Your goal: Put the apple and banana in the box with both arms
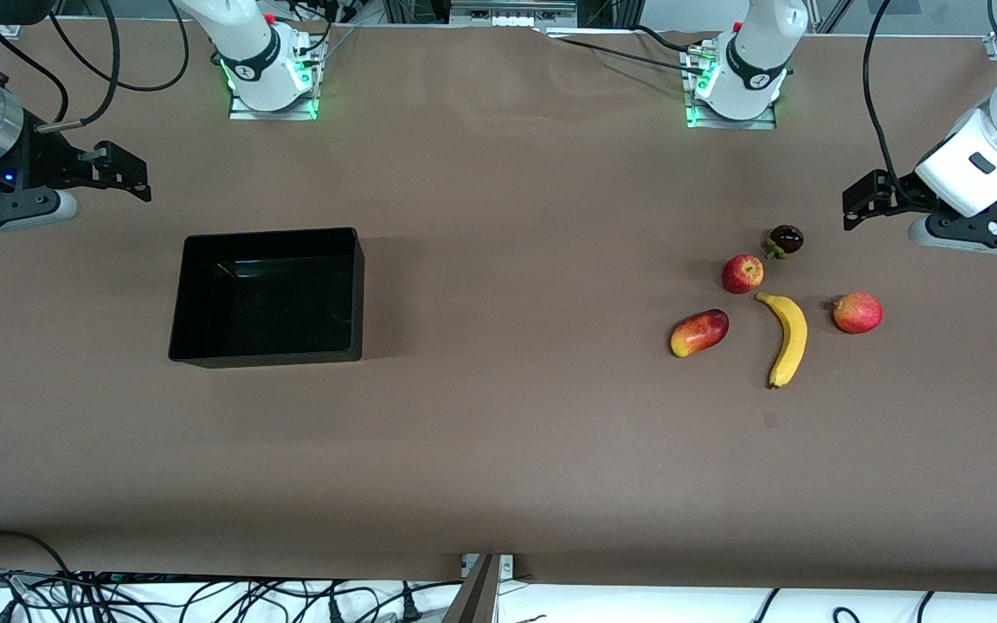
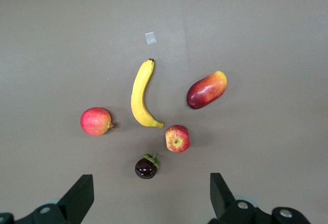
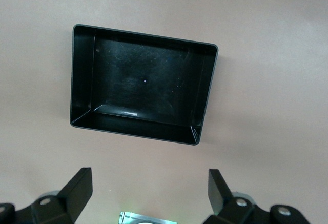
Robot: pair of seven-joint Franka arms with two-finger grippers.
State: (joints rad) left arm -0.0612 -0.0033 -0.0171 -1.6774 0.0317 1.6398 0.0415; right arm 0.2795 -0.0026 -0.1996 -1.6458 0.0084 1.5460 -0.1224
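Note:
The apple (image 1: 742,273) lies among several fruits toward the left arm's end of the table. The banana (image 1: 787,337) lies just nearer the front camera than it. The black box (image 1: 265,353) sits empty toward the right arm's end. My left gripper (image 1: 864,201) is open and empty, up in the air beside the fruit group. Its wrist view shows the banana (image 2: 139,96) and the apple (image 2: 177,138) ahead of the open gripper (image 2: 148,196). My right gripper (image 1: 122,170) is open and empty, high beside the box. Its wrist view shows the box (image 3: 82,80) ahead of the gripper (image 3: 148,193).
A red-and-yellow mango-like fruit (image 1: 699,332), a larger red-orange round fruit (image 1: 858,312) and a dark mangosteen (image 1: 786,240) lie around the apple and banana. A small pale patch (image 1: 770,420) marks the table nearer the front camera.

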